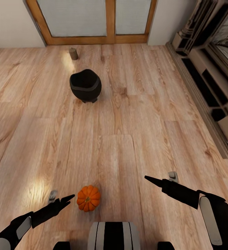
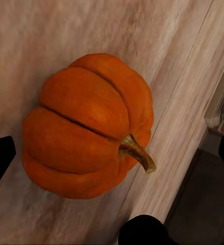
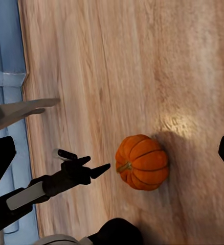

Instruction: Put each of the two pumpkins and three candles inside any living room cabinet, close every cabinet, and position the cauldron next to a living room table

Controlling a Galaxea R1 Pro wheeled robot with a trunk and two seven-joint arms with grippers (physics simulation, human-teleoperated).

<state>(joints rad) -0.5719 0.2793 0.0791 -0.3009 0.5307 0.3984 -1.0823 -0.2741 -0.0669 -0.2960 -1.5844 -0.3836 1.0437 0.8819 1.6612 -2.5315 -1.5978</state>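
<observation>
A small orange pumpkin (image 1: pixel 88 198) lies on the wooden floor just in front of my base; it appears large in the left wrist view (image 2: pixel 89 125) and smaller in the right wrist view (image 3: pixel 142 162). My left gripper (image 1: pixel 63 197) hovers open right beside it, on its left, with nothing held. My right gripper (image 1: pixel 159 177) is open and empty, further off on the pumpkin's right. The black cauldron (image 1: pixel 85 85) stands upright on the floor further ahead. Beyond it, near the door, one stubby beige candle (image 1: pixel 73 53) stands upright.
A wood-framed glass door (image 1: pixel 108 21) closes the far side. The ornate grey fireplace (image 1: pixel 211 73) runs along the right, with its base edge on the floor. Bare floorboards (image 1: pixel 134 121) lie between me and the cauldron.
</observation>
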